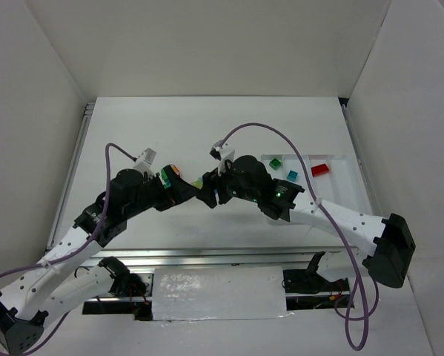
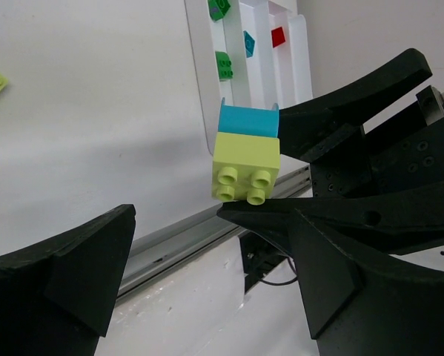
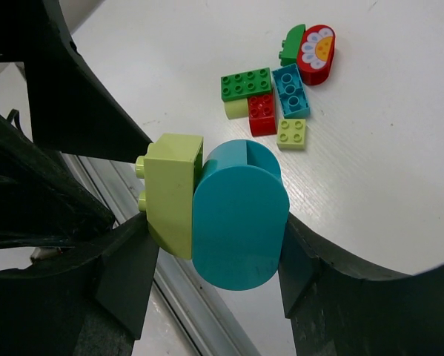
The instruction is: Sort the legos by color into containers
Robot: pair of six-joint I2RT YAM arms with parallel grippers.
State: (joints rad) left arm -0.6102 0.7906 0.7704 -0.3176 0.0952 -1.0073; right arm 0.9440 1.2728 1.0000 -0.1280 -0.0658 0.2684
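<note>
Two grippers meet mid-air over table [image 1: 207, 126] centre. R gripper [image 3: 216, 226] clamped on joined pair [image 3: 207, 245]: teal rounded piece [image 3: 240, 215] stuck to lime brick [image 3: 170, 193], one finger against each side. L gripper [image 2: 176, 215] wide open, holding nothing. Lime brick's studs face it, and brick sits just at tip of one L finger [image 2: 310, 245], contact unclear. Loose legos [image 3: 277, 93] clustered on table. Tray [image 2: 204, 89] off to R: 2 green, 1 teal, 1 red, each colour in own compartment.

Teal-and-lime brick pair [image 3: 225, 219] held aloft; other legos [image 3: 264, 111] lie clustered; tray compartments [image 1: 344, 176] hold perhaps four.
</note>
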